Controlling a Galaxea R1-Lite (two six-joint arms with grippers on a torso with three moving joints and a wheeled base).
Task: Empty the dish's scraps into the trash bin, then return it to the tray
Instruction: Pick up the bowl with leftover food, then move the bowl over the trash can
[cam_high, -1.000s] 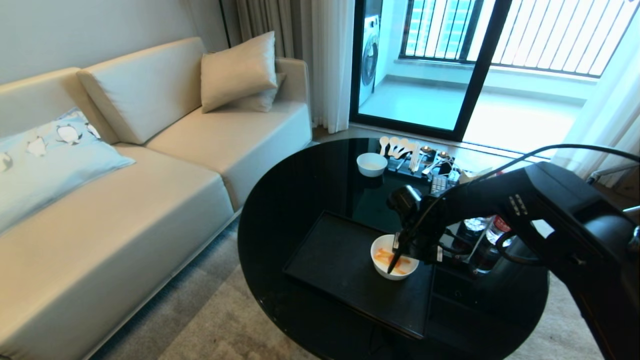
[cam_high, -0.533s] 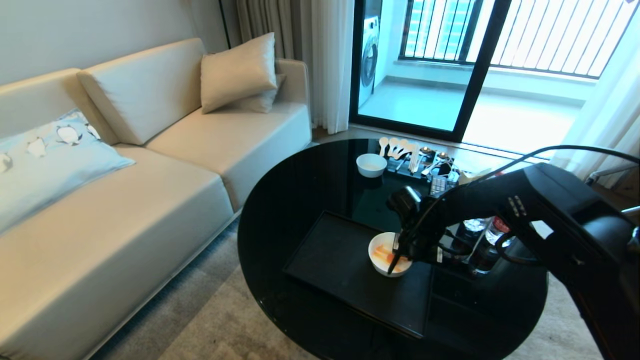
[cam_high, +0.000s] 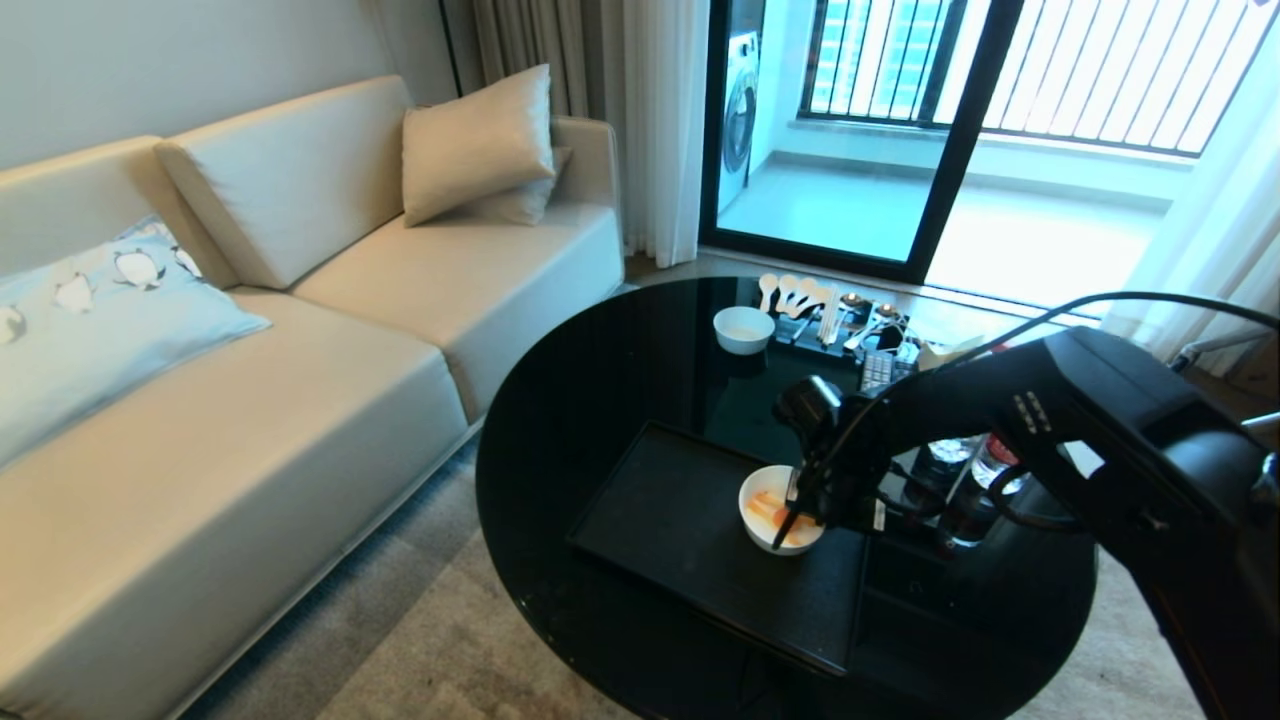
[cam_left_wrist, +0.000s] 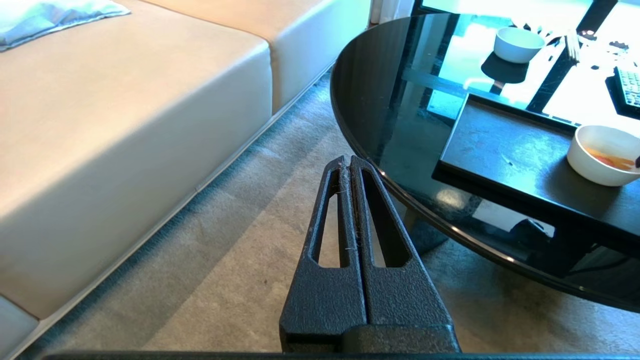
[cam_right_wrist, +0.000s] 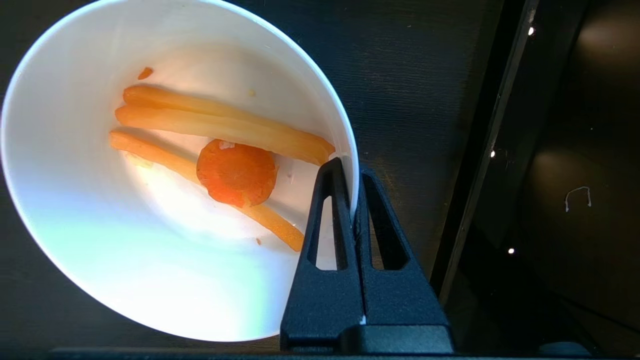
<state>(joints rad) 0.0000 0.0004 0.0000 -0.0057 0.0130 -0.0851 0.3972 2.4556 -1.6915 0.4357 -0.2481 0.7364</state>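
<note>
- Right gripper (cam_right_wrist: 350, 165): pinched tight on the rim of the plain white round glossy bowl (cam_high: 781, 509), one finger inside the wall, one outside.
- Bowl sits on the flat matte black rectangular tray (cam_high: 680, 520), near its right edge, atop the round black glass table (cam_high: 590, 400).
- Orange carrot-like strips and round slice (cam_right_wrist: 236, 172) lie in the bowl bottom.
- Left gripper (cam_left_wrist: 348, 165): fingers pressed together, empty, hanging over carpet beside the table.
- Smaller white bowl (cam_high: 743, 329) at the table's far side.
</note>
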